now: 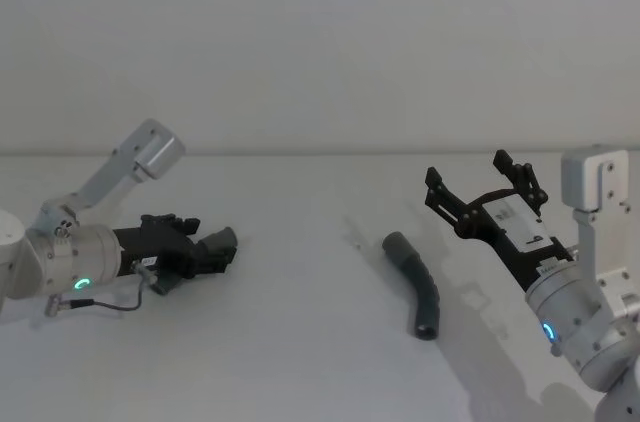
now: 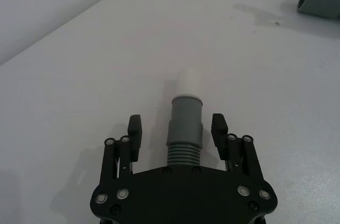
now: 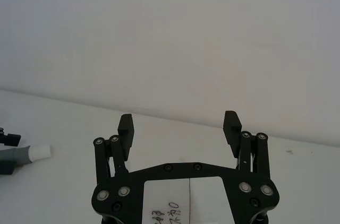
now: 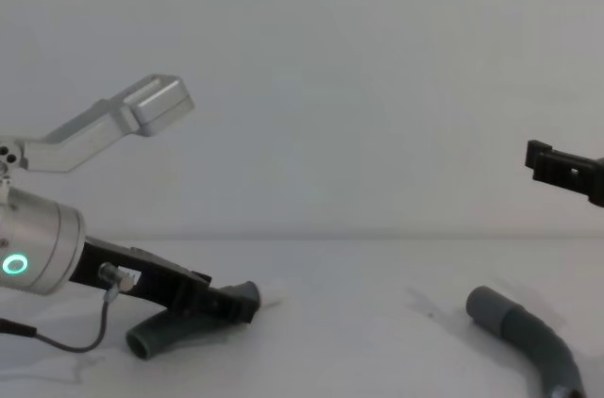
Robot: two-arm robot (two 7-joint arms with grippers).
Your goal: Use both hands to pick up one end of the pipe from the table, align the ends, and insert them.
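Left gripper [image 2: 177,128] is positioned low over the table [image 1: 300,342], jaws spread around the short hose [image 2: 185,144] without contact. The longer hose [image 1: 418,282] is laid right of centre. The right gripper [image 1: 468,168] is held raised, jaws wide.

The right pincer [image 3: 179,128] has a white label [image 3: 183,195] on its black body, just behind the two fingers. There is dark handwriting [image 3: 168,215] on the part of the label farthest from the fingers. It looks like a few numbers and some marks, but the picture's edge cuts it off, so it cannot be read for sure
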